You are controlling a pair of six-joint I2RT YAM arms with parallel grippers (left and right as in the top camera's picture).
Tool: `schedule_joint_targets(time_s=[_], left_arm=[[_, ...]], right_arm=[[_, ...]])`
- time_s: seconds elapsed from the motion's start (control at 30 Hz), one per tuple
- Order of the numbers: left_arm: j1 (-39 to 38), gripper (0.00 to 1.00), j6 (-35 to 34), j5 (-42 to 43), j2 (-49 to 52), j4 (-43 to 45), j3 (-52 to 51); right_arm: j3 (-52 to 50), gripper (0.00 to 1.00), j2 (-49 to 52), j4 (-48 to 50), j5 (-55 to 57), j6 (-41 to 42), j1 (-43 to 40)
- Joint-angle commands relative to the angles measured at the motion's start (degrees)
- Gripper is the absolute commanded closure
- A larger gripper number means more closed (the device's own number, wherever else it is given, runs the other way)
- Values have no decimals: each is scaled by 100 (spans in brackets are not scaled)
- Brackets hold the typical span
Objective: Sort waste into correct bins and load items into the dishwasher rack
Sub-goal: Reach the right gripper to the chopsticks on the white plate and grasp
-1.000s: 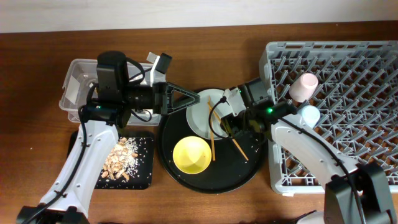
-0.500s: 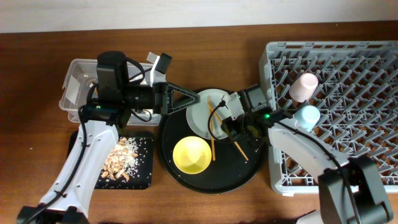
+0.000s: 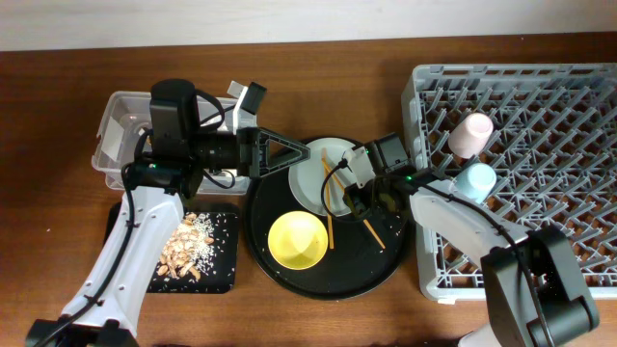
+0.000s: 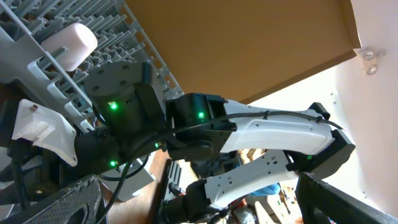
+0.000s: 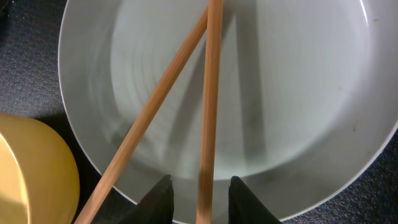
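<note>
Bench (image 3: 58, 77) layout, left to right. Clear tub (image 3: 101, 159) stands at the far left, with the flat black tray (image 3: 224, 265) just in front of it. Beige food scraps (image 3: 188, 246) with white crumbs lie in that tray.

The left gripper (image 3: 294, 154) hangs over the left edge of the grey-green plate (image 3: 310, 183). Its fingers are apart and hold nothing.

The plate and the yellow bowl (image 3: 296, 241) sit side by side on the round black tray (image 3: 318, 280). The chopsticks (image 5: 208, 93) lie across the plate; in the right wrist view they meet near its upper rim.

The right gripper (image 5: 200, 202) is low over the plate. Its fingers (image 5: 245, 199) are apart and stand either side of one chopstick without touching it.

The dishwasher rack (image 3: 559, 106) fills the right side. The pink cup (image 3: 472, 133) and the blue cup (image 3: 474, 180) rest among its pegs near the left wall, close together.
</note>
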Motion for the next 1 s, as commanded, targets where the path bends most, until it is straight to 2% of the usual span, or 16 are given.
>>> schedule_joint_targets(time_s=[0.0,0.47,0.53,0.73,0.87,0.97], left_arm=[[26,1,74,22,-61,11,11],[26,1,74,22,-61,11,11],[26,1,74,22,-61,11,11],[26,1,74,24,-61,11,9],[26,1,74,22,-61,11,11],[26,1,74,22,-61,11,11]], right_arm=[[-48,71,83,20,-42,-11,37],[-46,71,376,260,-61,-9,37],[-46,76,367,260,-61,-9,37],[114,76,289,234,-361,-9,31],[358,96,101,2,-356,-11,31],[439,96,-68,-151,-337,-11,31]])
